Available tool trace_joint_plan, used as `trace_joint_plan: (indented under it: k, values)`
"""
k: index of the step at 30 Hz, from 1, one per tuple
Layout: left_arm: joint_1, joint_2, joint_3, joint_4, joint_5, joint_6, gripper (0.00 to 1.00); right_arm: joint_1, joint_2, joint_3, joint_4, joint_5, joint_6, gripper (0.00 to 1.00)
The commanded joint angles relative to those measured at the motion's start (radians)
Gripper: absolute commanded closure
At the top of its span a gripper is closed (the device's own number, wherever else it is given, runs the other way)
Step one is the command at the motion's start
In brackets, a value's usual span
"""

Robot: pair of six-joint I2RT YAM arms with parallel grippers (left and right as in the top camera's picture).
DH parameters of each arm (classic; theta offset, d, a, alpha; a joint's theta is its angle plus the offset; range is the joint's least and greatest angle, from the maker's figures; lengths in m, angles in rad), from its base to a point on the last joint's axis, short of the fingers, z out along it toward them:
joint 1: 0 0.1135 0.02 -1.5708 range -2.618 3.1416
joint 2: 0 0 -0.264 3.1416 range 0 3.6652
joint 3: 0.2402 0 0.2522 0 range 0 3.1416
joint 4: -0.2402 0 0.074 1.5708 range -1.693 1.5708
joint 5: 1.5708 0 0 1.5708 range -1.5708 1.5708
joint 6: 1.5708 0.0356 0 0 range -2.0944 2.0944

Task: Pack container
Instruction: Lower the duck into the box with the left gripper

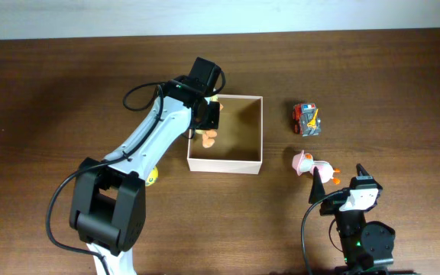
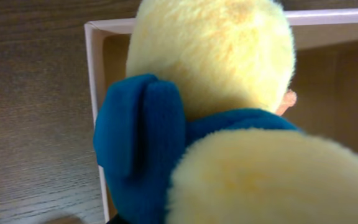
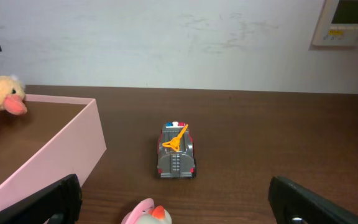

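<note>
— So, what is the left gripper (image 1: 207,121) up to?

— Clenched on a fluffy yellow plush duck (image 2: 210,56) with a blue scarf. Directly beneath those jaws sits the square, shallow white cardboard container (image 1: 224,166) with the tan inside. The duck hangs at its left wall, orange feet inside the rim. Whether they touch the bottom I cannot tell.

— And the right gripper (image 1: 340,182)?

— Released, its jaws spread wide well above the table. Just in front of them, almost between the fingertips, lies a small pink-and-white toy bird (image 1: 310,164). Further ahead stands a red-and-grey toy fire truck (image 3: 176,151) with a yellow ladder on top. The container is off to the left of those jaws.

— What about the surface, the room?

— Dark brown wood-grain tabletop (image 1: 52,99), running back to a plain off-white wall (image 3: 166,37). A beige control panel (image 3: 347,22) is fixed to that wall, up and to the right of the right jaws. A small yellow object (image 1: 152,177) peeks out from under the left arm, well behind its jaws; I cannot make out what it is.
</note>
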Motion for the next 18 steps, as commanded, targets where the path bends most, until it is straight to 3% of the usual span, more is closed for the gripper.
trace_joint_plan:
  k: [1, 18]
  values:
    - [-0.004, -0.023, 0.011, -0.003, 0.045, 0.011, 0.98, -0.002, -0.008, -0.005, -0.008, 0.009, 0.004, 0.01]
    - [-0.005, -0.023, 0.008, -0.026, 0.087, 0.011, 0.98, -0.002, -0.008, -0.005, -0.008, 0.008, 0.004, 0.01]
